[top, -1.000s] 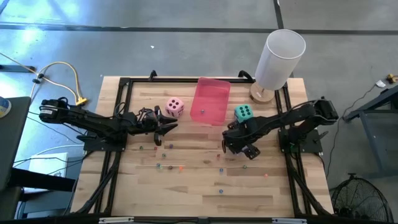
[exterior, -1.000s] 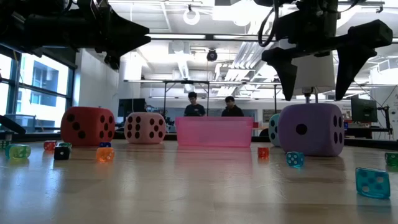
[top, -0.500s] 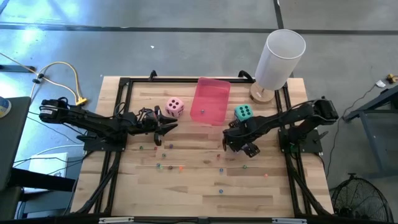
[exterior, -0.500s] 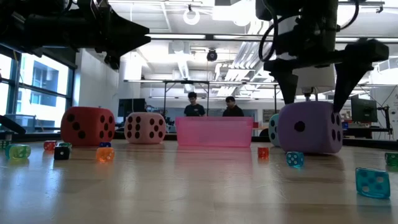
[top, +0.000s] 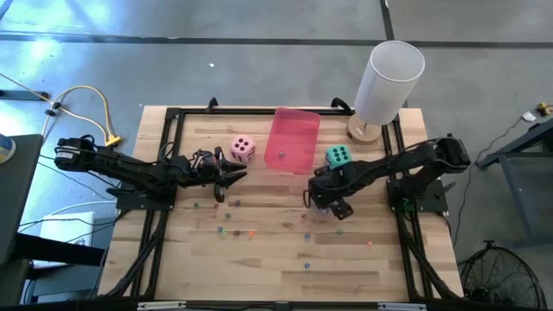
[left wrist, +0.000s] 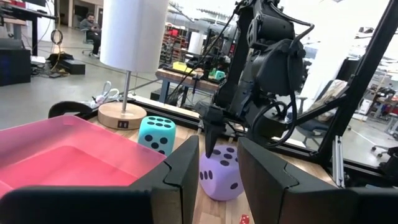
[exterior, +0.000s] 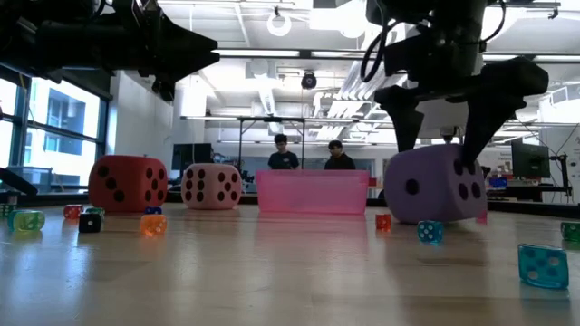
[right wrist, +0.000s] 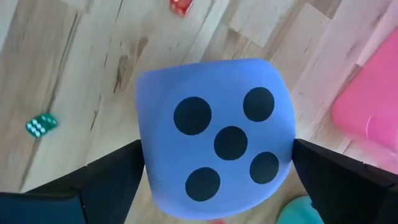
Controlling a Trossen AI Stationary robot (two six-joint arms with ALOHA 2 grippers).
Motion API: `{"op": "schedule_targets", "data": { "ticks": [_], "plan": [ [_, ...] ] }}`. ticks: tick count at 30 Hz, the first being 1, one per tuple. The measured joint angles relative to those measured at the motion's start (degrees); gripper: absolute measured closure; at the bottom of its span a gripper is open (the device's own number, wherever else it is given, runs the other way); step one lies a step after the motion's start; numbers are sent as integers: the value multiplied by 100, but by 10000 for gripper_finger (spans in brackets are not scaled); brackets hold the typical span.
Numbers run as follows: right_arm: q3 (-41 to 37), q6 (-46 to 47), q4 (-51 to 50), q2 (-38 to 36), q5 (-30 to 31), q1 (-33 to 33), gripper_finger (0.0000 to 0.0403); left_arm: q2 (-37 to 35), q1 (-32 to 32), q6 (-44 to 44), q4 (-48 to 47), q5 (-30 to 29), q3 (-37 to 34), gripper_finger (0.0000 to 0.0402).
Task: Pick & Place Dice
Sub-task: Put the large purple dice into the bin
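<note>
From above, the pink die point(top: 243, 149) sits just beside the pink tray point(top: 291, 140), the teal die point(top: 338, 156) sits on the tray's other side, and the right gripper point(top: 321, 199) hangs low over the table point(top: 259, 259) near the teal die, hiding the purple one; the left gripper point(top: 232, 179) waits near the pink die, and the right arm has drawn a little toward the tray since a second ago. At table height, the purple die point(exterior: 433, 185) is a soft rounded cube with dark pips, tilted between the right gripper's spread fingers point(exterior: 400, 118), one lower corner clear of the wood; a second ago it stood flat and farther from the tray, with the fingers above it; the red die point(exterior: 128, 183) and the pink die stand where they were. The left wrist view shows the left gripper's own fingers point(left wrist: 186, 177) a little apart on nothing, with the purple die, the teal die and a white lamp point(left wrist: 133, 37) beyond. The right wrist view shows the five-pip face filling the gap between both fingers, which are wide open: the right gripper is around the purple die, not gripping it.
</note>
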Motion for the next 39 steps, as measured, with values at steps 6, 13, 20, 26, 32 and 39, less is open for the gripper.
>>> {"op": "schedule_targets", "data": {
  "ticks": [6, 13, 20, 26, 32, 39],
  "plan": [
    [14, 666, 87, 371, -290, -64, 9, 2, 0, -14, 0, 0, 0, 294],
    [-20, 1544, 610, 847, -634, -62, 9, 2, 0, -20, -33, 42, 0, 294],
    [-7, 1699, 726, 976, -790, -117, 9, 2, 2, -24, -126, 44, 0, 294],
    [-22, 1724, 814, 825, -1164, -146, 16, 2, 0, -24, -242, 44, 0, 294],
    [91, 1812, 1008, 691, -1185, -188, 23, 2, 0, -24, -381, 150, -2, 294],
    [742, 1692, 1036, 283, -1002, -296, 12, 2, -4, -24, -397, 293, -2, 294]
  ]
}}
